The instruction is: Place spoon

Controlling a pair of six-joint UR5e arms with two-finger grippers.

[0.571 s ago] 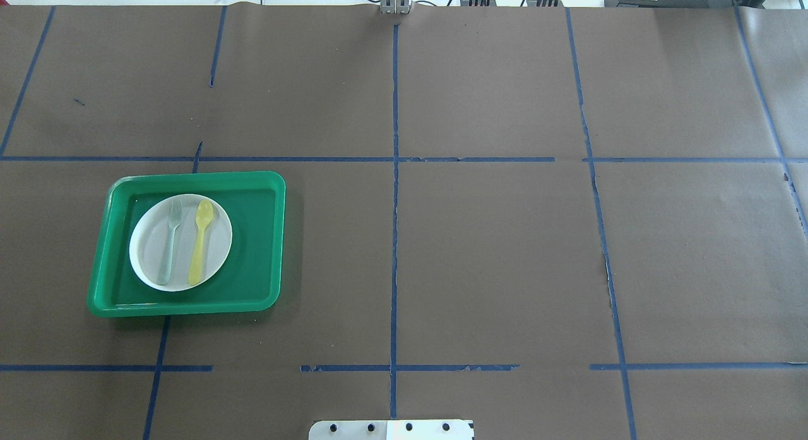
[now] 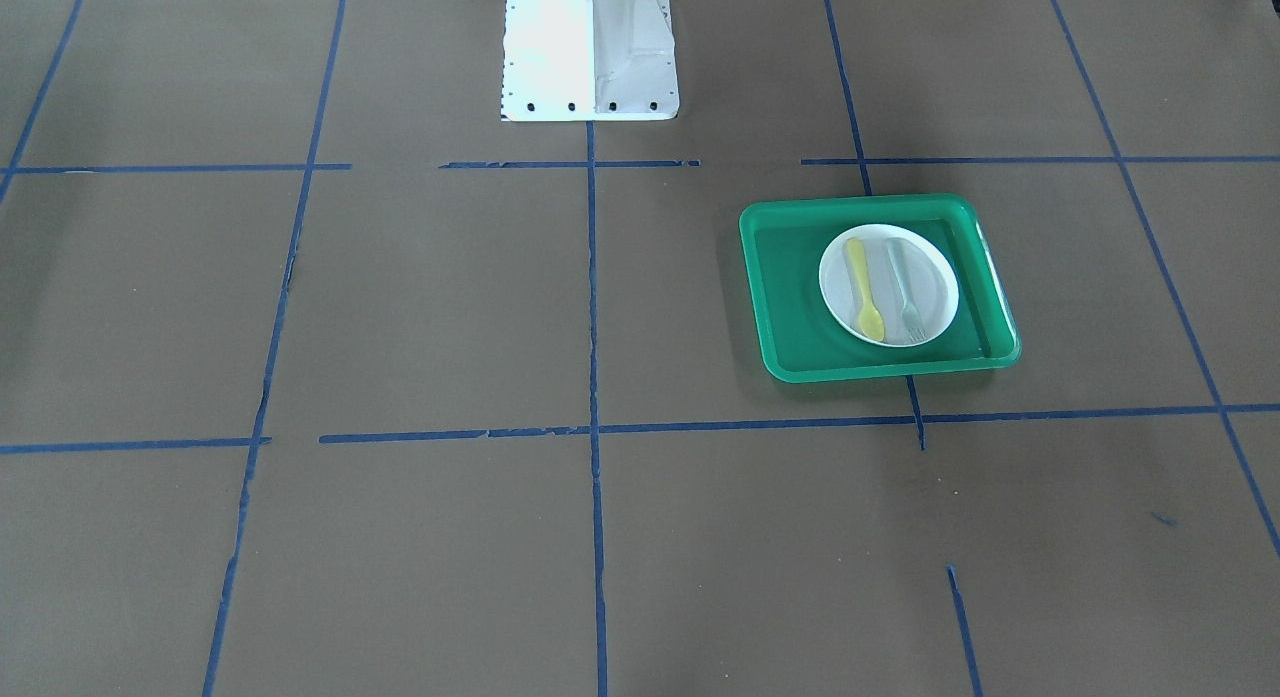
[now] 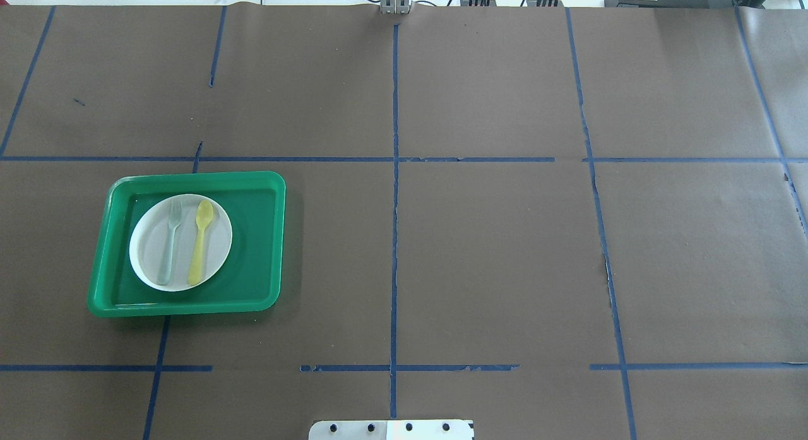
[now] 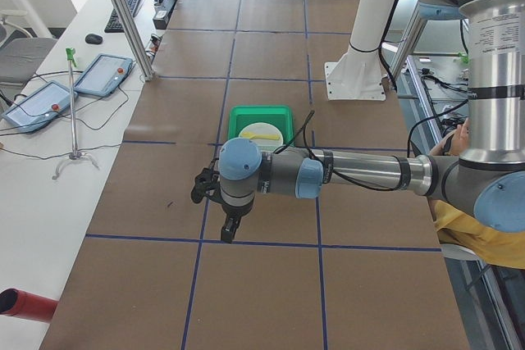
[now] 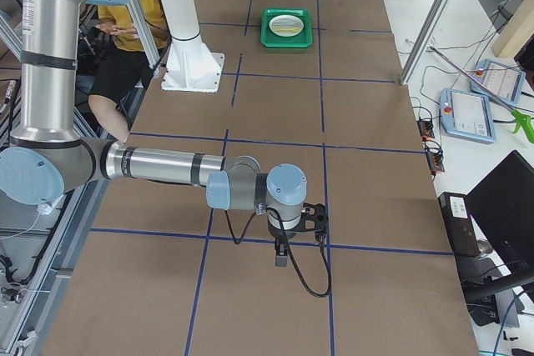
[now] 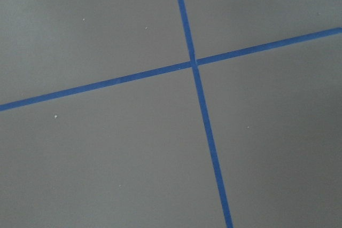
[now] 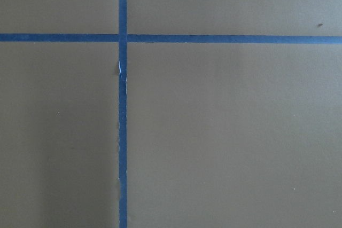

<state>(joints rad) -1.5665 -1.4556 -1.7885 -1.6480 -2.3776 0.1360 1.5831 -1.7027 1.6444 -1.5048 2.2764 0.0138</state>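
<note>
The yellow spoon lies on a white plate in a green tray, beside a pale grey-green fork. In the front-facing view the spoon lies left of the fork on the plate. The left gripper shows only in the exterior left view, hanging over bare table nearer that camera than the tray. The right gripper shows only in the exterior right view, far from the tray. I cannot tell whether either is open or shut.
Brown paper with blue tape lines covers the table. The robot's white base stands at the table's edge. Both wrist views show only paper and crossing tape. Tablets and cables lie on the side bench.
</note>
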